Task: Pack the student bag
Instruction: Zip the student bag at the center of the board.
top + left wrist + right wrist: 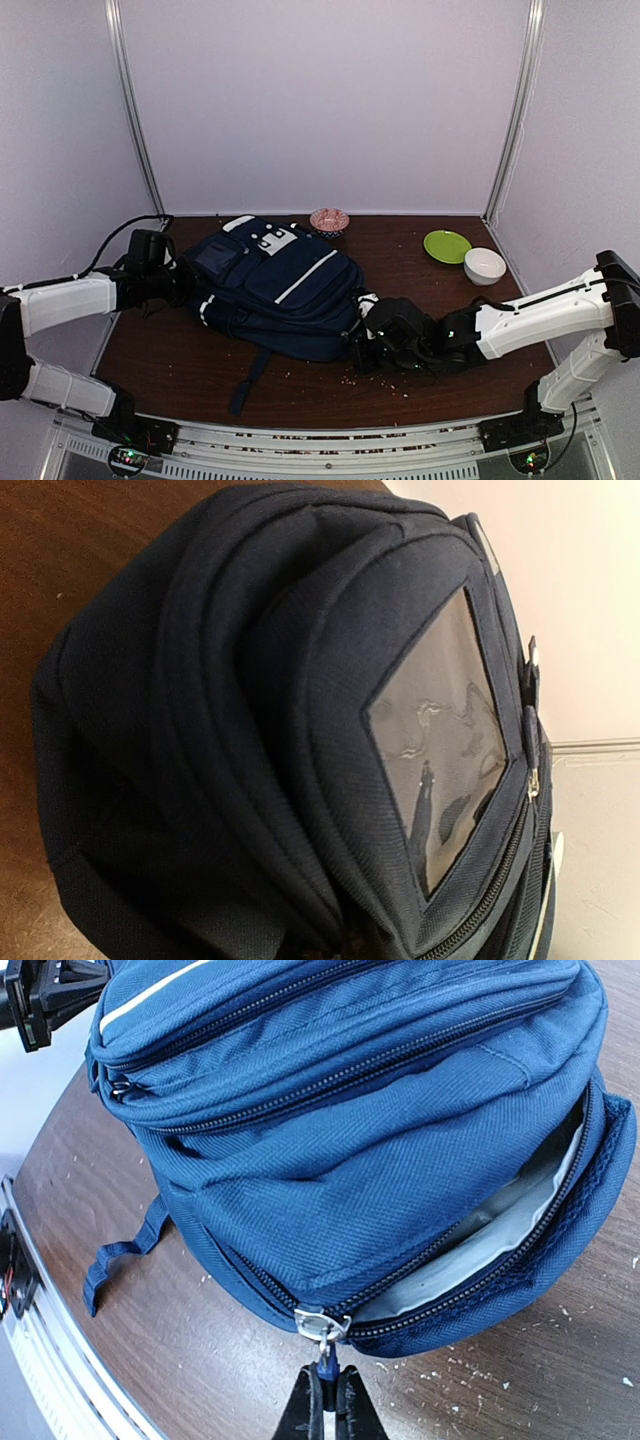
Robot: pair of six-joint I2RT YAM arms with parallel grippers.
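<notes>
The student bag (pixel 275 285) lies flat on the brown table, navy with white stripes. My right gripper (pixel 325 1405) is shut on the small blue zipper pull (pixel 325 1363) hanging from the metal slider (pixel 321 1322) at the bag's near right end (pixel 357 340). Beside the slider the main zip gapes and shows pale grey lining (pixel 500 1240). My left gripper (pixel 187 283) presses against the bag's left end. In the left wrist view its fingers are hidden, and folds of navy fabric (pixel 330 920) bunch together where the jaws close, below a clear window pocket (pixel 440 770).
A pink bowl (pixel 329 220) sits just behind the bag. A green plate (pixel 447 245) and a white bowl (pixel 485 265) stand at the back right. A dark strap (pixel 248 385) trails toward the near edge. Crumbs dot the table (pixel 400 385).
</notes>
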